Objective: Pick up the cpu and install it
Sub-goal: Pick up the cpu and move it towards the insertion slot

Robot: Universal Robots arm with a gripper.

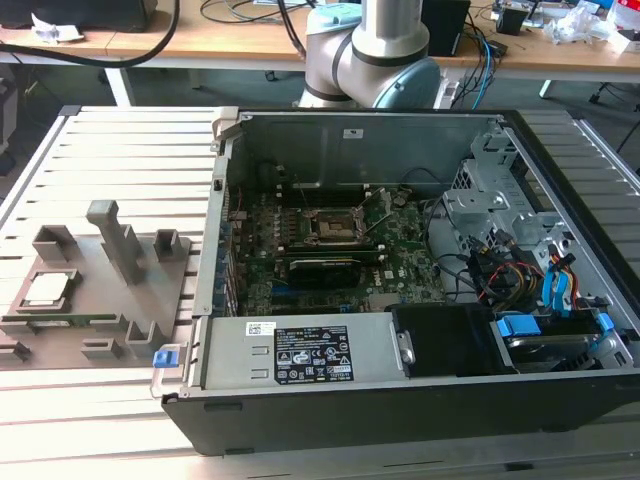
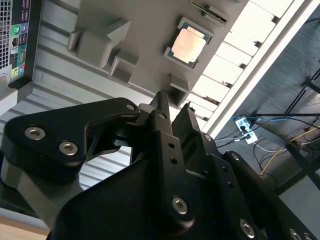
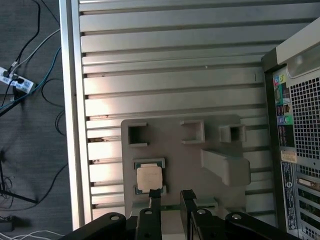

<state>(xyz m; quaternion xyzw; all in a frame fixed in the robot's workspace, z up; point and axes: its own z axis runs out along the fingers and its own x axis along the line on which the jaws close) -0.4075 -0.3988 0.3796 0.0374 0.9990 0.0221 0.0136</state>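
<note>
Computer case (image 1: 400, 415): open, beside the fixture
Grey fixture plate (image 1: 95, 308): on the slatted table
Gripper (image 3: 170, 196): fingers slightly apart, empty, above the plate
Cpu (image 3: 150, 178): seated in the plate's recess, untouched
Step (judged): approach for pick-up; grasp calls for fingers straddling the chip's edges
Stickers (image 1: 313, 355): on the power-supply cover, print unread

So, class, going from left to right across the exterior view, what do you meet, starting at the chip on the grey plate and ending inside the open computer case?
cpu → tall grey upright block → blue clip → motherboard socket → metal drive cage → blue cables
</note>
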